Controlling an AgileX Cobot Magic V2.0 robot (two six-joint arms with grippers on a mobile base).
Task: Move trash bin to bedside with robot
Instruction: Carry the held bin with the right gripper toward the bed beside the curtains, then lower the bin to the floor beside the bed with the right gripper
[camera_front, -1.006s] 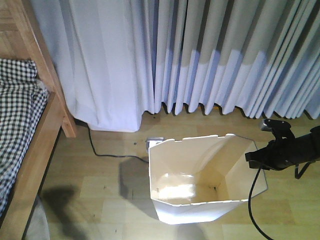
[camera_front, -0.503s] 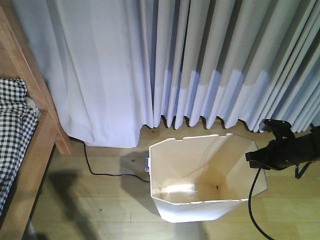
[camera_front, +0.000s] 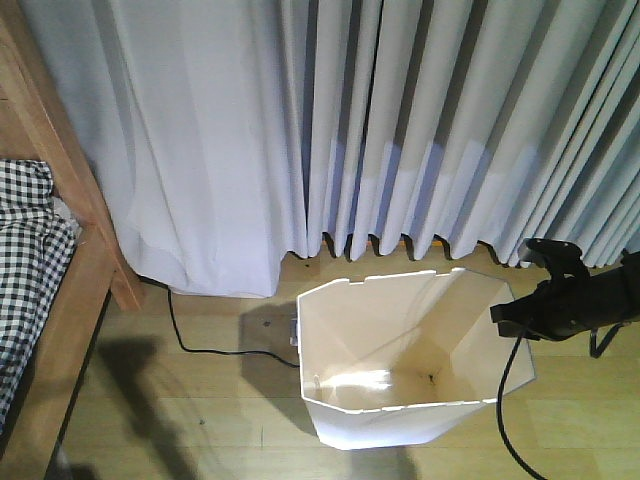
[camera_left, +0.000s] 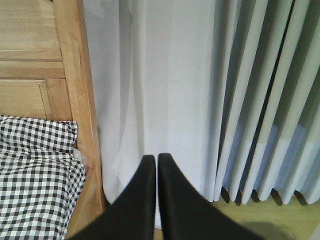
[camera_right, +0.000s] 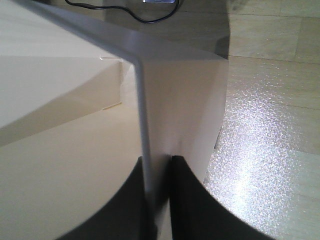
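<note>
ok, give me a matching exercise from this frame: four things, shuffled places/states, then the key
Things:
1. trash bin
2. left gripper
3. right gripper
4. checked bedding

Places/states:
A. lying on the bed frame, far left
B. shut on the trash bin's wall, one finger on each side
C. shut, holding nothing, pointed at the curtain
D. upright on the floor, in front of the curtain

Pairs: 1-D, 2-C, 3-B, 4-A

I see the curtains unevenly bright; glare sparkles on the floor (right wrist view), with a soft shadow beside the trash bin.
</note>
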